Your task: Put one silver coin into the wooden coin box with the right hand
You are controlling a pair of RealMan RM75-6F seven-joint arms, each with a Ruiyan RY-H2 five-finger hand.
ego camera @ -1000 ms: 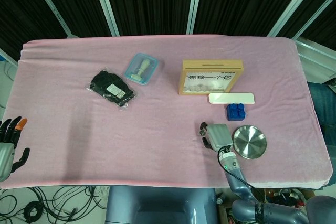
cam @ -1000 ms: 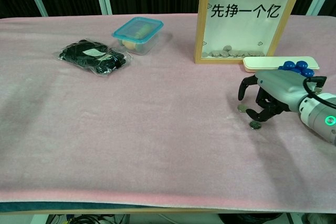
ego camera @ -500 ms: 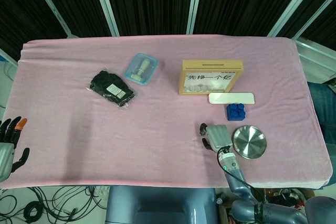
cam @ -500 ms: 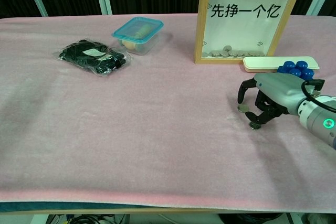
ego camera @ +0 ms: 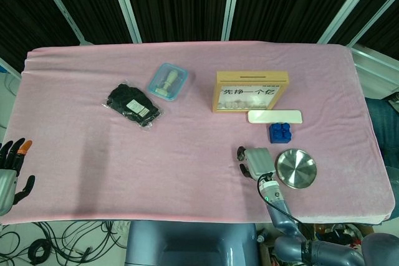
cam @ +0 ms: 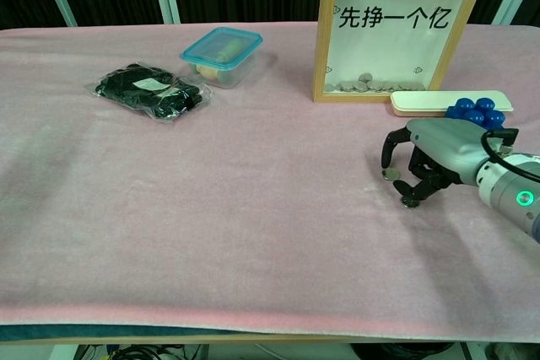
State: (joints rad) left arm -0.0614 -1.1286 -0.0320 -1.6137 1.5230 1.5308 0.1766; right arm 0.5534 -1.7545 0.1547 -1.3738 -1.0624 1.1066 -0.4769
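Note:
The wooden coin box (cam: 401, 31) stands upright at the back right, with several coins behind its clear front; the head view shows the wooden coin box (ego camera: 251, 91) from above. My right hand (cam: 430, 158) hovers low over the pink cloth in front of it, fingers curled downward. One silver coin (cam: 390, 174) lies on the cloth by its left fingertip. Another fingertip rests on a second coin, which is partly hidden beneath it. My left hand (ego camera: 11, 169) hovers over the table's left edge, fingers spread, holding nothing.
A black bag (cam: 150, 90) and a blue-lidded container (cam: 221, 55) sit at the back left. A white case (cam: 445, 100) and a blue block (cam: 474, 109) lie just behind my right hand. A steel bowl (ego camera: 296, 168) sits to its right.
My right hand has sunk slightly, and one fingertip has come down on the nearer coin, which still partly shows. The left hand has not moved.

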